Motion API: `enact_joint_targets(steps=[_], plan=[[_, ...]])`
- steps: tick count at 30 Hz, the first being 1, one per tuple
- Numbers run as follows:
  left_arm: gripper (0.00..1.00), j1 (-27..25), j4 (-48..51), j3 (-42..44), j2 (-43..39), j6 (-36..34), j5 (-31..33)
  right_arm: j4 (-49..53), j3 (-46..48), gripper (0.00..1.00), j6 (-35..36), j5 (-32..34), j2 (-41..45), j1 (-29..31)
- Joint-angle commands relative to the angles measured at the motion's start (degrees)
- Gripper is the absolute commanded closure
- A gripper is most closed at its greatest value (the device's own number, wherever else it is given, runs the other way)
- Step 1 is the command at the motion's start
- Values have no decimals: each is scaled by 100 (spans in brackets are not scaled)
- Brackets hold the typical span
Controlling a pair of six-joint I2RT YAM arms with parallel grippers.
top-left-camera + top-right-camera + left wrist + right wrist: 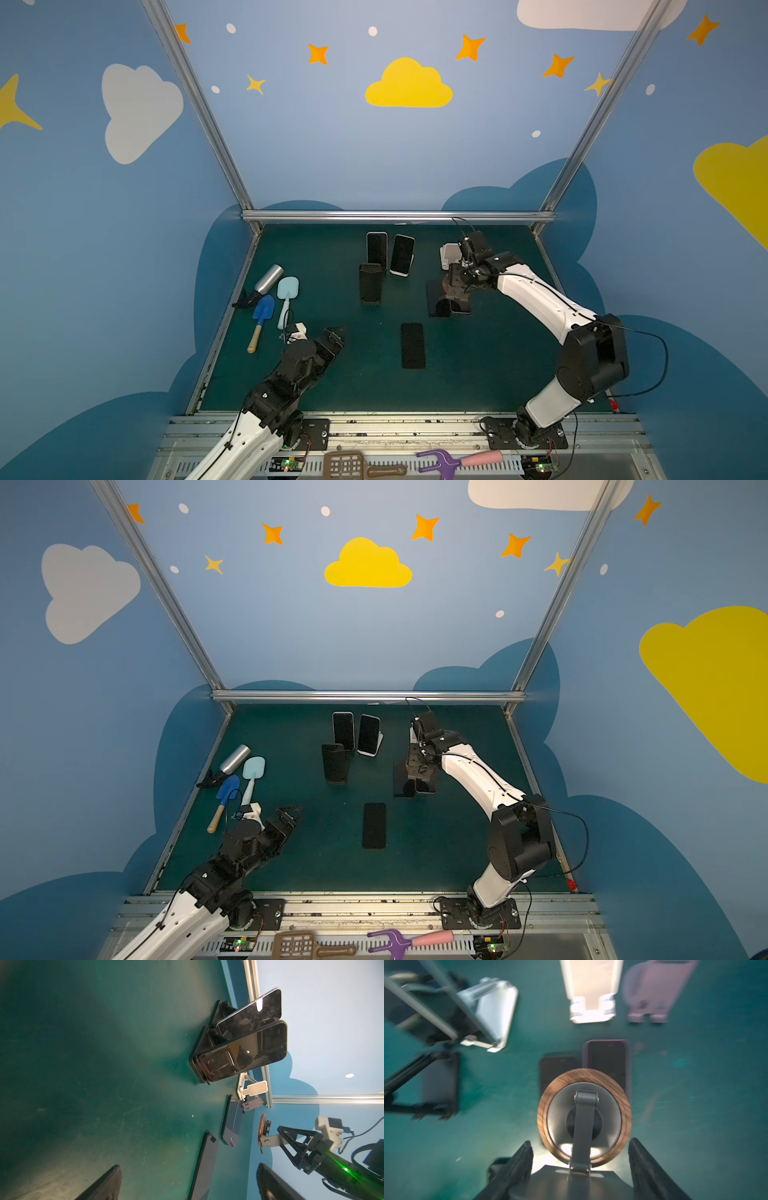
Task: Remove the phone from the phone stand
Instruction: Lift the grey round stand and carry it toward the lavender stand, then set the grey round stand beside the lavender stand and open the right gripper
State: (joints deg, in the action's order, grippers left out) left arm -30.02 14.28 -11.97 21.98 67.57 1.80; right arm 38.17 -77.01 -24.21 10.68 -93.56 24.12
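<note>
- Wood-faced stand [446,284] hangs pinched in the right gripper [457,291] toward the worktop's [498,365] back-right corner in a top view, elbow raised; the left gripper [336,331] sits low, front-left.
- Left wrist: its fingers [104,1184] are spread.
- Right wrist: two phones [606,1059] lie flat beneath the stand.

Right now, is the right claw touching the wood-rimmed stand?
Touching. The left wrist view shows the right claw clamped on the gray base plate of the wood-rimmed stand, with no gap between them.

L jaws apart, arm [291,370] low, R jaws clamping stand [584,1118]
</note>
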Motion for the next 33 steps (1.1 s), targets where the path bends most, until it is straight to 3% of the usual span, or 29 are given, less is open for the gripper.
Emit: enact_joint_targets(steps=[1, 9, 12, 20, 33], plan=[[0, -4, -119, -172, 7, -66, -31, -55, 25, 48, 388, 79, 192, -451], [0, -3, -111, -284, 68, -114, -11, 21, -323, 49, 606, -158, -437, -1814], [0, 1, -179, -284, 137, -112, -11, 82, -529, 49, 532, -328, -788, -2074], [0, -6, -270, -288, 299, -121, -32, 457, -1227, 49, 356, -509, -1871, -2406], [0, -4, -299, -262, 324, -130, 6, 533, -1428, 45, 425, -585, -2311, -2478]])
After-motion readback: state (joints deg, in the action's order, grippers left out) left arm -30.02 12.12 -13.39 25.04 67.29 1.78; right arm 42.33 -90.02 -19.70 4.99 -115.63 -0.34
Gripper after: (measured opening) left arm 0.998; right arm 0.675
